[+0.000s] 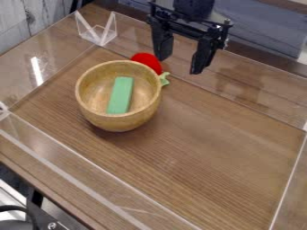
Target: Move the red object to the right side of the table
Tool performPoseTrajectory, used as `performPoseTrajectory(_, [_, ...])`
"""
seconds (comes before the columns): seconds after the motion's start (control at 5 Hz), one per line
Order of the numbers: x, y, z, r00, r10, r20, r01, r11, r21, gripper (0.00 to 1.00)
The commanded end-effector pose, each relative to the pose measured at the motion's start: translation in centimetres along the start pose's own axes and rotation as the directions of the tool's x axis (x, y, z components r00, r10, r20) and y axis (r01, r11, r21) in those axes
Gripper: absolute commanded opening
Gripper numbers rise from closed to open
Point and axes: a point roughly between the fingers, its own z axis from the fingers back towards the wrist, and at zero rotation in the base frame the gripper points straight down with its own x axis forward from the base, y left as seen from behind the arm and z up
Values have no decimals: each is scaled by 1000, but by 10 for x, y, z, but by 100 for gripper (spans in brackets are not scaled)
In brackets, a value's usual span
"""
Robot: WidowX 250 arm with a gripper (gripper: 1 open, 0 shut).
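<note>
The red object [146, 62], a small strawberry-shaped toy with a green leafy cap, lies on the table [228, 153] just behind the right rim of a wooden bowl, which hides its lower part. My gripper [180, 57] hangs pointing down just right of and slightly above the red object. Its two black fingers stand wide apart with nothing between them. One fingertip [160, 50] is close beside the strawberry, not visibly touching it.
The wooden bowl [120, 117] sits left of centre and holds a green rectangular block [121, 94]. Low clear acrylic walls [72, 184] edge the tabletop. A clear folded stand [96, 30] is at the back left. Bare wood stretches to the right and front.
</note>
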Motion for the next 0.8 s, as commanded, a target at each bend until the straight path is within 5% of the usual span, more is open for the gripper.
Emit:
performPoseTrajectory(0.0, [8, 12, -7, 997, 75, 21, -75, 997, -11, 100])
performPoseTrajectory(0.2, [19, 31, -12, 979, 193, 57, -192, 981, -36, 100])
performPoseTrajectory(0.4, [28, 58, -12, 919, 385, 84, -379, 922, -80, 100])
performPoseTrajectory(0.6, [40, 85, -14, 826, 556, 91, -542, 829, -141, 100])
